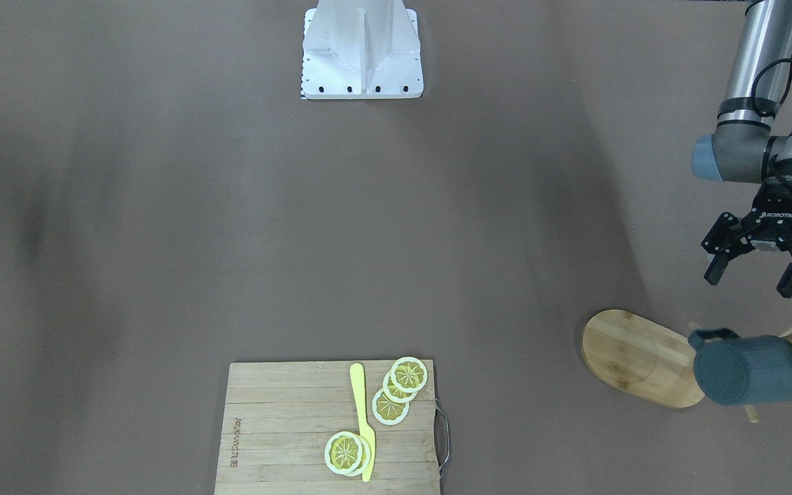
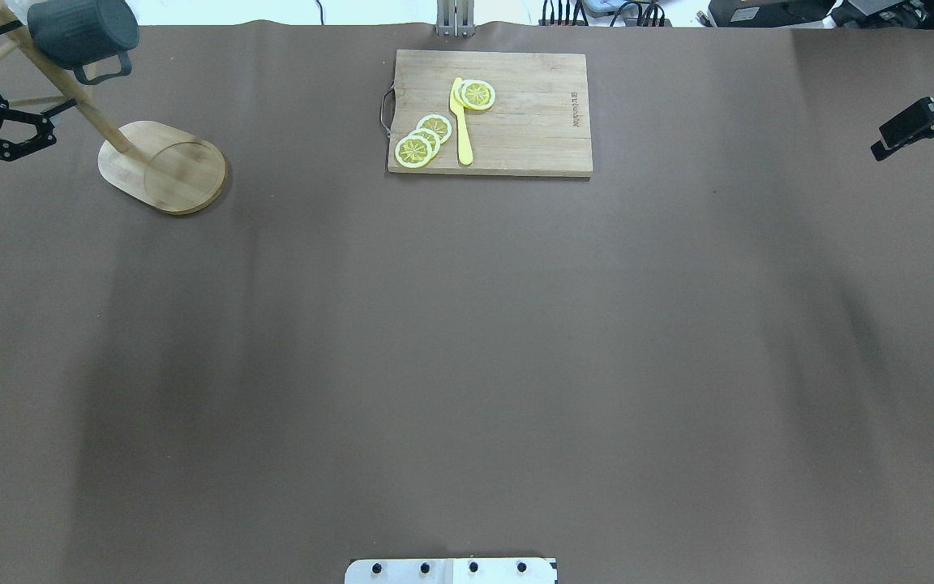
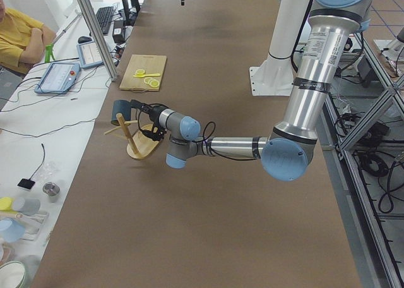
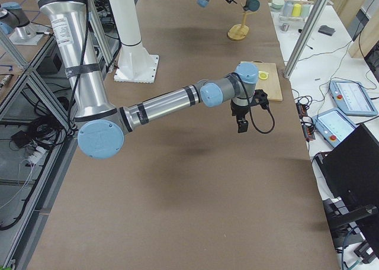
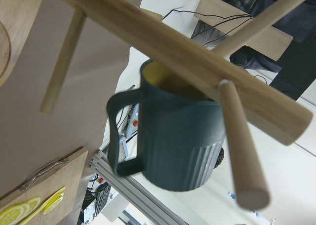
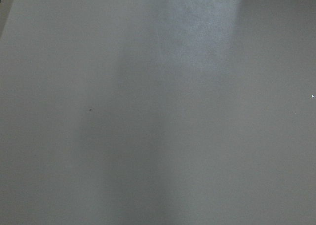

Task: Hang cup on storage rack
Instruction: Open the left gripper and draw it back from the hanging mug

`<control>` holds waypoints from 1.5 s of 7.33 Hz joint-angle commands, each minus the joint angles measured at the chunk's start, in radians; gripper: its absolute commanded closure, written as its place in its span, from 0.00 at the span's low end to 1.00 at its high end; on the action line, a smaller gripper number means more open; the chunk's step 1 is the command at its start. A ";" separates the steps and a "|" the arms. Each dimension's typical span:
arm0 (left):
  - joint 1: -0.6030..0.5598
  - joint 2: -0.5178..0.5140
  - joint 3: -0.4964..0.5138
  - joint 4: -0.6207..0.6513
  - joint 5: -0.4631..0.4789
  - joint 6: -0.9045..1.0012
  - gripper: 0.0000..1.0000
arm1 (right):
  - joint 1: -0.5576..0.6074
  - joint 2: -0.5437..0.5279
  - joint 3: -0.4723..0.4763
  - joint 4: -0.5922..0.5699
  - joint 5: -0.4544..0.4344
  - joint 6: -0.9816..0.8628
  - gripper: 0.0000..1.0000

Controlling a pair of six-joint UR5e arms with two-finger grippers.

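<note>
Hanging cup (image 1: 753, 371) on storage rack (image 1: 633, 357); left end effector (image 1: 750, 280) apart, spread.

Left arm (image 3: 303, 98): near and large, entering at 1 o'clock, forearm stretched toward 9 o'clock low over the worktop (image 3: 208, 225).
Left tool (image 3: 147, 119): just beside the storage rack (image 3: 142, 149), at the cup's 3 o'clock.
Cup (image 3: 120, 111): dark teal, up on the rack, at 10 o'clock from its oval base.
Cutting board (image 3: 140, 66): well apart, at 12 o'clock from the rack, with lemon slices (image 3: 151, 82) on it.
Person (image 3: 19, 38): yellow top, at 10 o'clock beyond the worktop's edge.
</note>
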State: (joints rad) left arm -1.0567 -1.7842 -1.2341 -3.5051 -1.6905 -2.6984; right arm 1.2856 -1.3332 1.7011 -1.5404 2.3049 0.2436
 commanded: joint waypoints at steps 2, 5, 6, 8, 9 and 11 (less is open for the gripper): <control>-0.102 0.055 -0.004 -0.026 -0.139 0.257 0.03 | 0.011 -0.001 -0.004 -0.001 0.001 -0.001 0.00; -0.236 0.086 -0.002 -0.022 -0.320 0.520 0.03 | 0.012 -0.003 -0.011 0.000 -0.002 -0.003 0.00; -0.235 0.124 -0.002 -0.019 -0.322 0.722 0.03 | 0.014 -0.004 -0.011 0.000 -0.005 -0.004 0.00; -0.243 0.134 -0.033 0.108 -0.319 1.043 0.03 | 0.047 -0.003 -0.011 -0.001 -0.005 -0.004 0.00; -0.268 0.134 -0.059 0.192 -0.316 1.165 0.03 | 0.060 -0.004 -0.011 -0.001 -0.007 -0.004 0.00; -0.325 0.135 -0.064 0.302 -0.305 1.445 0.03 | 0.069 -0.004 -0.012 0.000 -0.015 -0.006 0.00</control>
State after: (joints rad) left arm -1.3518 -1.6505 -1.2937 -3.2686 -2.0014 -1.4361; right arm 1.3459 -1.3374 1.6895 -1.5406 2.2935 0.2383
